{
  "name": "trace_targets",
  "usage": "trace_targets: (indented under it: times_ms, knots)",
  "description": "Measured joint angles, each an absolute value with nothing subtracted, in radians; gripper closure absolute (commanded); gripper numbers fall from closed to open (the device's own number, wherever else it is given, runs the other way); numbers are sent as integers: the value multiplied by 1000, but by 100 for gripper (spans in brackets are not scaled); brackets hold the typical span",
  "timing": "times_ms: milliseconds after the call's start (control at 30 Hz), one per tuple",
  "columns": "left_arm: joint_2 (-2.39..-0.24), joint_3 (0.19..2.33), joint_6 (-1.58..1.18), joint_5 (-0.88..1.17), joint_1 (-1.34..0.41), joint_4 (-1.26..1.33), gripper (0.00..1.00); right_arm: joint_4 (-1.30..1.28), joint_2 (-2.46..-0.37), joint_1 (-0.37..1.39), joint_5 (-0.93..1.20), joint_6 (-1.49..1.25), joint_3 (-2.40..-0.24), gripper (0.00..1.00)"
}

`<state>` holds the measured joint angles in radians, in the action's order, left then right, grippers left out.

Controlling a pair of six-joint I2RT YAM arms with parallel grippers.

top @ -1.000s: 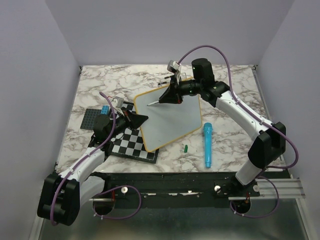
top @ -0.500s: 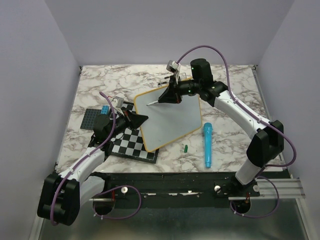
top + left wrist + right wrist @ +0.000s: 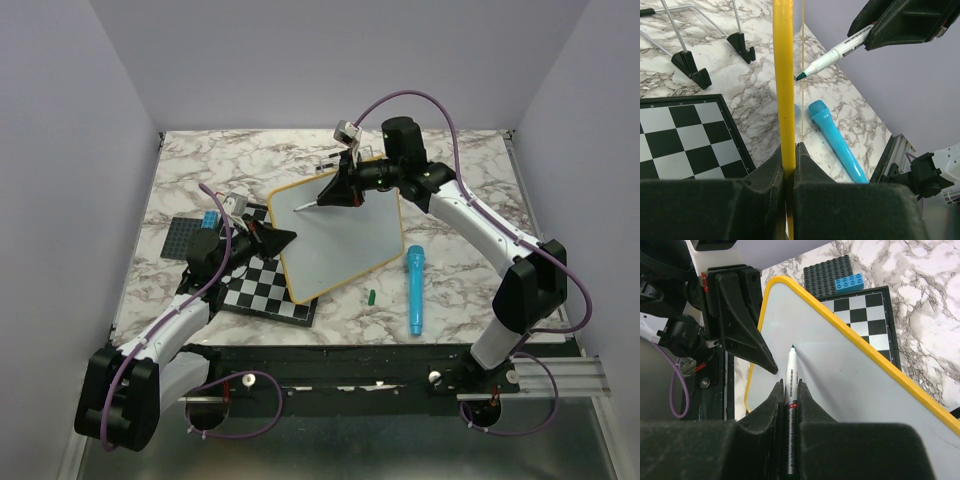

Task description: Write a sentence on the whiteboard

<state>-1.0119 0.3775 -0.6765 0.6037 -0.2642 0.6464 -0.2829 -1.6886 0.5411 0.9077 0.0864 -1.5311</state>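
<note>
- Whiteboard (image 3: 345,240), one, yellow-framed, is held tilted near mid-table. Its left edge is pinched between the narrowed fingers of my left gripper (image 3: 789,150).
- My right gripper (image 3: 791,386) is closed on one marker (image 3: 791,367). Its green tip sits at the whiteboard's upper-left area, and I cannot tell whether it touches.
- Small print runs along the marker's barrel, too fine to read.
- The left wrist view shows the whiteboard edge-on only, its face hidden there.
- One checkered board (image 3: 262,288) lies partly under the whiteboard's near-left corner.
- One blue toy microphone (image 3: 414,290) and one small green cap (image 3: 371,297) lie to the right, near each other but not touching.
- One blue brick (image 3: 211,219) sits on one black studded plate (image 3: 183,238), which is partly hidden by my left arm.
- Two black feet (image 3: 690,67) on thin metal rods are cut off at the top of the left wrist view.
</note>
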Motion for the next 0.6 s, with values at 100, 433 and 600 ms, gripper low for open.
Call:
trace_targets:
  times_ms: [100,433,600]
  knots:
    - [-1012,377,-676,604,-264,646,100,-283,-1689,539,911,86,-1530,99]
    - [-1012,377,-677,604,-264,646,100,-281,-1688,535,941,90,-1479,99]
    - [-1012,377,-676,604,-264,646,100,-286,-1683,535,955,105,-1444,99]
